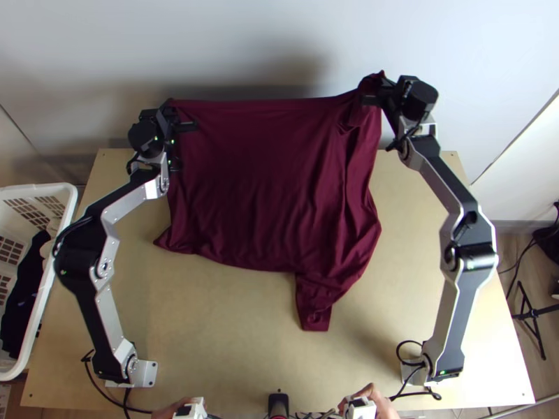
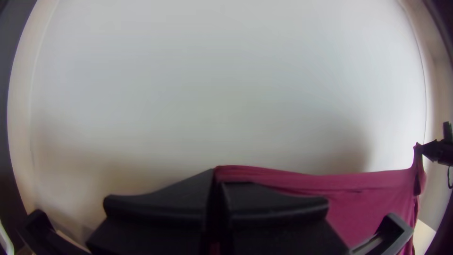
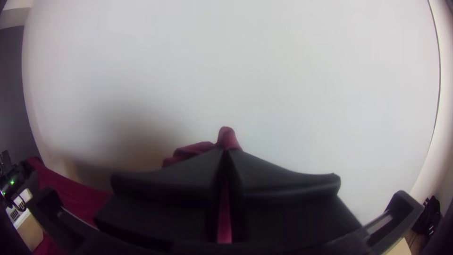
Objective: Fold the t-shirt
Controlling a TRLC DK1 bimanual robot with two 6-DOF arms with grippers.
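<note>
Shirt (image 1: 262, 188): held spread above the table (image 1: 209, 321)
Left claw (image 1: 170, 112): clamped on one upper corner
Right claw (image 1: 382, 85): clamped on bunched opposite corner
Basket (image 1: 43, 290): placed beside the table

Table (image 1: 223, 335): I find working room on bare wood between the arms' bases, on the near side of the shirt (image 1: 258, 181).
Shirt: stretched from left gripper (image 1: 170, 108) to right gripper (image 1: 382, 80); it bars my straight way to the wall (image 1: 244, 42).
Right arm (image 1: 469, 262): I could pass between it and the shirt.
Left arm (image 1: 77, 262): tighter gap beside the shirt's upper part.
Basket (image 1: 50, 269): obstructs me outside the left arm.
</note>
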